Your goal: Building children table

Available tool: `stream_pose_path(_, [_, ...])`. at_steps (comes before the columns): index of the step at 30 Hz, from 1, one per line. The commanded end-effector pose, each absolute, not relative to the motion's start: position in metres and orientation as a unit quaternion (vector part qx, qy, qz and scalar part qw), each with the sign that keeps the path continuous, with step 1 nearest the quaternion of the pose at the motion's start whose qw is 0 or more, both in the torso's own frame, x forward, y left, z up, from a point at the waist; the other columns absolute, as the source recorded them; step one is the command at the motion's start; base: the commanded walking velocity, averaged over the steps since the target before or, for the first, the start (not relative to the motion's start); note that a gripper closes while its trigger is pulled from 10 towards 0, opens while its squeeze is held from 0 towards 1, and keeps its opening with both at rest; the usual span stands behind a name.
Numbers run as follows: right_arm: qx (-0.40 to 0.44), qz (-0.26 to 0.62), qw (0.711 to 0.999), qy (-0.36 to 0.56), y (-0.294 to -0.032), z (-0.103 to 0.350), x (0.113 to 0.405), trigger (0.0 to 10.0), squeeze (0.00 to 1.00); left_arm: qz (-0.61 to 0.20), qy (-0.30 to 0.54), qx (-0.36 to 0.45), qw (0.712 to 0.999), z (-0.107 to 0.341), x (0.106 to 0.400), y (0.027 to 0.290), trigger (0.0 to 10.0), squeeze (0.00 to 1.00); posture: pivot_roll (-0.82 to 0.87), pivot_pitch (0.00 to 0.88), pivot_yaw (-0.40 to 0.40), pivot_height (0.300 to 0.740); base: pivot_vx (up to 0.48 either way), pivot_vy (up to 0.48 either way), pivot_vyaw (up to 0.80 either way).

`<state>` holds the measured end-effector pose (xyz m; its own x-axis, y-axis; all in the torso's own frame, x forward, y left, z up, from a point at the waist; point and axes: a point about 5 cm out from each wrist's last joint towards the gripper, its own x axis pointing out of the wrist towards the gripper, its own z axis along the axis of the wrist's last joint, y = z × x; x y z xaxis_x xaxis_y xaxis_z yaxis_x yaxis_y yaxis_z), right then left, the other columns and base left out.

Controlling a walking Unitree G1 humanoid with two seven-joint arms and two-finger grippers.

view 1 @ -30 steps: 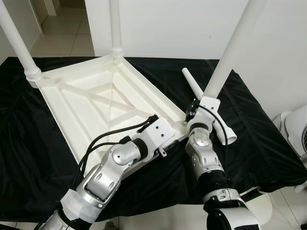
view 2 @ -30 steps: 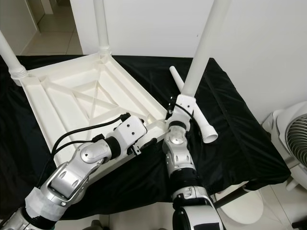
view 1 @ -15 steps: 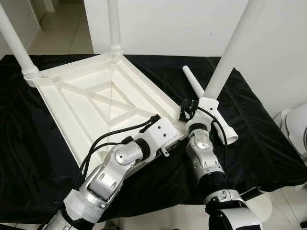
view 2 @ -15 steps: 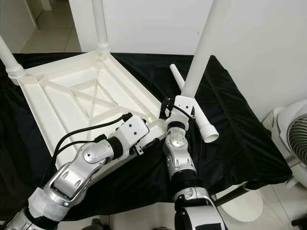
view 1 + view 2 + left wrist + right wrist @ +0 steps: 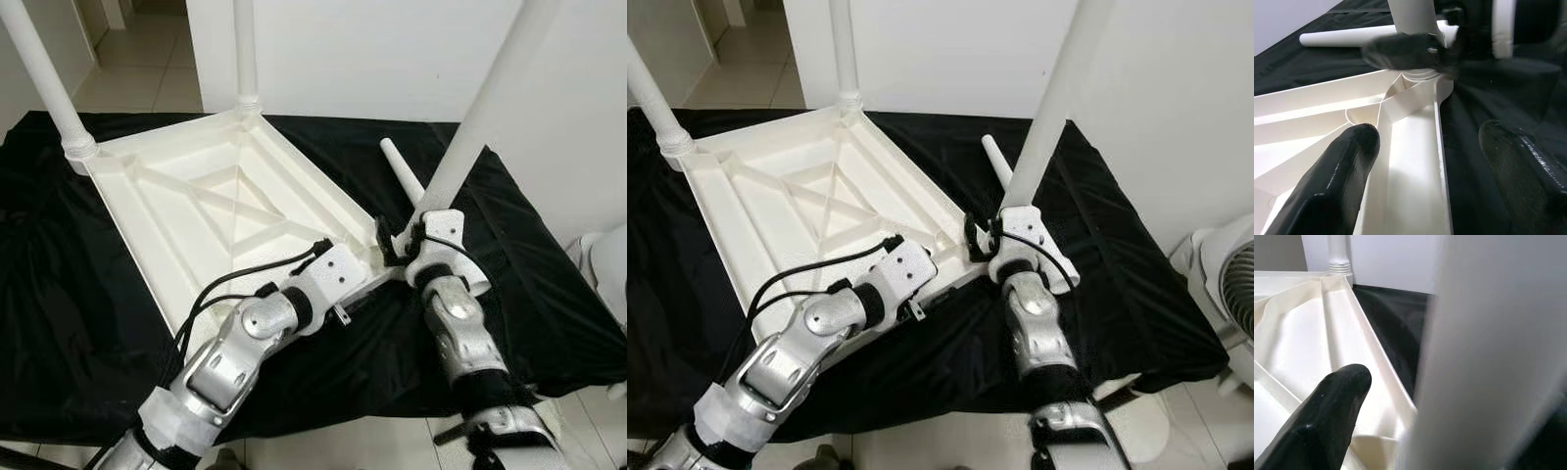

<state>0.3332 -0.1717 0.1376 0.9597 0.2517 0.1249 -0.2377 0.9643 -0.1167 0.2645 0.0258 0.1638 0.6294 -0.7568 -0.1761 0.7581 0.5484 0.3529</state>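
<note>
The right gripper (image 5: 392, 240) has swung its arm outward while staying clamped on the upright white leg (image 5: 480, 117) at the near corner socket. The left gripper (image 5: 1425, 161), jaws apart, straddles the near rim of the inverted white ribbed tabletop (image 5: 211, 211). Beyond the jaws, a loose leg (image 5: 407, 176) lies on the black cloth (image 5: 549, 294), pointing away; no writing shows.

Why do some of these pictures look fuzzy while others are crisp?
Left eye view: sharp and evenly lit, the white tabletop bright against the black cloth. Left wrist view: the near black fingers are soft, and the right gripper at the table leg is smeared. Right wrist view: that leg sits so close it is a pale blur.
</note>
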Motion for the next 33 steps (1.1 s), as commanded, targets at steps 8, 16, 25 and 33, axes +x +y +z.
stream_pose_path(8, [-0.069,0.207,0.975,-0.048,-0.187,0.131,0.329,10.0,0.0,-0.434,0.004,0.213,0.875,0.163,0.264,0.025,10.0,0.0,0.1,0.0,-0.033,0.74,0.0,0.0,0.0])
stream_pose_path(16, [-0.076,0.231,0.969,-0.037,-0.191,0.13,0.334,10.0,0.0,-0.442,0.009,0.211,0.872,0.162,0.262,0.023,10.0,0.0,0.1,0.0,-0.022,0.74,0.0,0.0,0.0])
stream_pose_path(25, [-0.083,0.232,0.969,-0.029,-0.195,0.13,0.343,10.0,0.0,-0.452,0.016,0.21,0.867,0.16,0.259,0.022,10.0,0.0,0.11,0.0,-0.015,0.74,0.0,0.0,0.0])
stream_pose_path(33, [-0.1,0.244,0.964,-0.035,-0.193,0.135,0.35,10.0,0.0,-0.458,0.02,0.212,0.863,0.159,0.259,0.021,10.0,0.0,0.11,0.0,-0.011,0.74,0.0,0.0,0.0])
